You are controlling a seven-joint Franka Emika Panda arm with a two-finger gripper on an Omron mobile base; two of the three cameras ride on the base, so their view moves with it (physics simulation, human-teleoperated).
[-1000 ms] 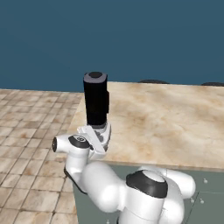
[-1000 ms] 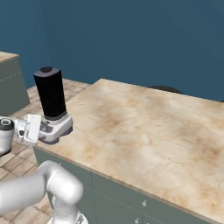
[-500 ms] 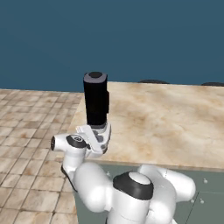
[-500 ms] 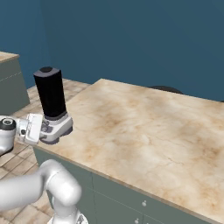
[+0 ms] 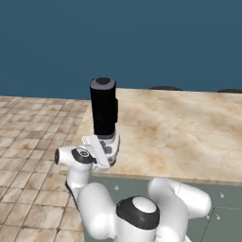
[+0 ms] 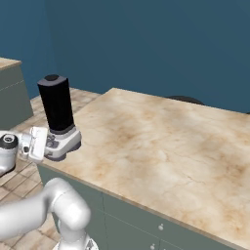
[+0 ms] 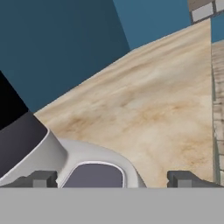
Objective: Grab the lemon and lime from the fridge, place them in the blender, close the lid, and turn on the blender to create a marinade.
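1. Beige marbled stone forms the worktop (image 6: 161, 141), and the blender (image 6: 58, 119) stands at its corner, upright, close to the front edge.
2. The lid (image 5: 103, 83), a dark grey cap with a black centre, sits on top of the blender's black jar.
3. The left base view shows the tiled floor (image 5: 28, 142) beside the blender and the robot's white wrist just in front of the blender's pale base.
4. The right base view shows the teal-green cabinet fronts (image 6: 146, 222) under the worktop, below the blender, and a second cabinet (image 6: 12, 95) well beyond it.
5. The hand view shows the gripper (image 7: 111, 179) released, its dark fingertips (image 7: 41, 178) wide apart, right up against the blender's base and its small button panel (image 7: 94, 175).
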